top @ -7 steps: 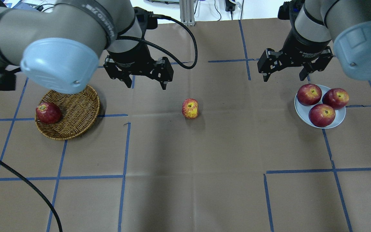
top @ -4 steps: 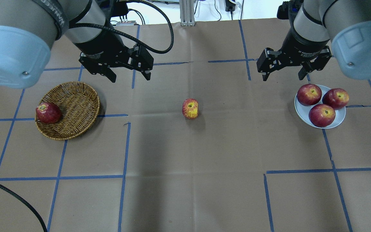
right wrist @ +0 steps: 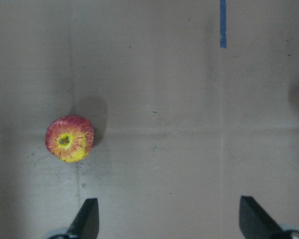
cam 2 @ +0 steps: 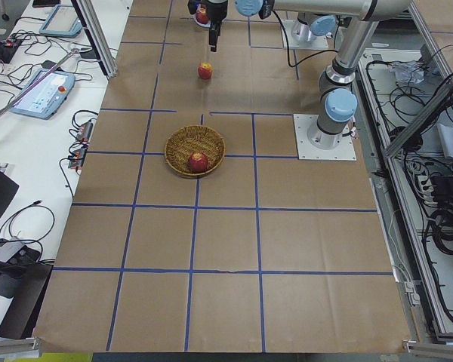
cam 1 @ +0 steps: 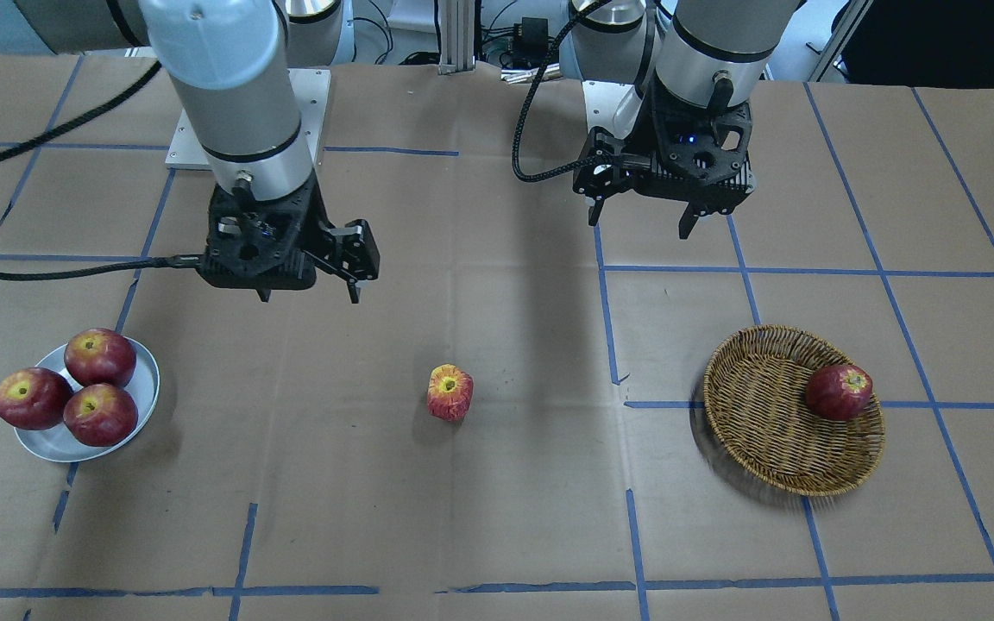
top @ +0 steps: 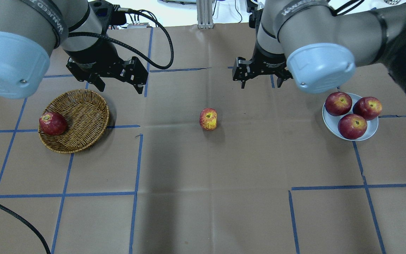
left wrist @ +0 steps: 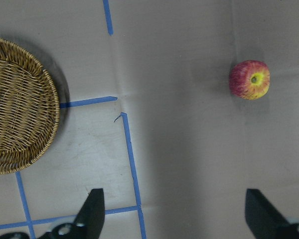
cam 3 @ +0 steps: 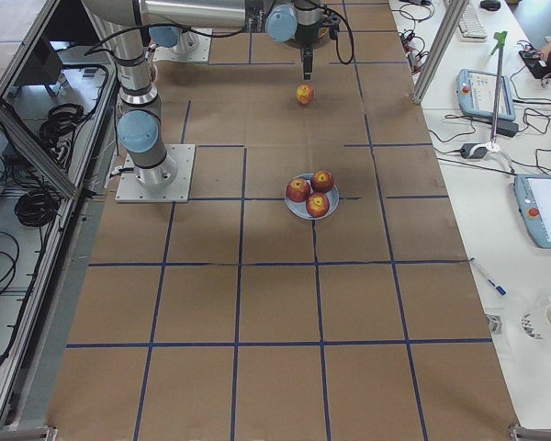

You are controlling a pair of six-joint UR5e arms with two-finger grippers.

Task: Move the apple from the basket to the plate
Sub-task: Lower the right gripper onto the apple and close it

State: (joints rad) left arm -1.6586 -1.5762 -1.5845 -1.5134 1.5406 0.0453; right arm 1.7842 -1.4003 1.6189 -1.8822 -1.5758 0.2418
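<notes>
My right claw [top: 261, 84], jaws spread and empty, has just swung from beside the plate [top: 328, 124] at right to upper centre, nearing the apple [top: 208, 119] alone on the counter [top: 203, 211] mid-frame, so pickup looks next.

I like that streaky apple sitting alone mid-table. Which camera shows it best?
The right wrist-mounted view: the apple looks largest, with streaks and yellow stem hollow clear. The left wrist view shows it smaller; the others, smaller still.
</notes>
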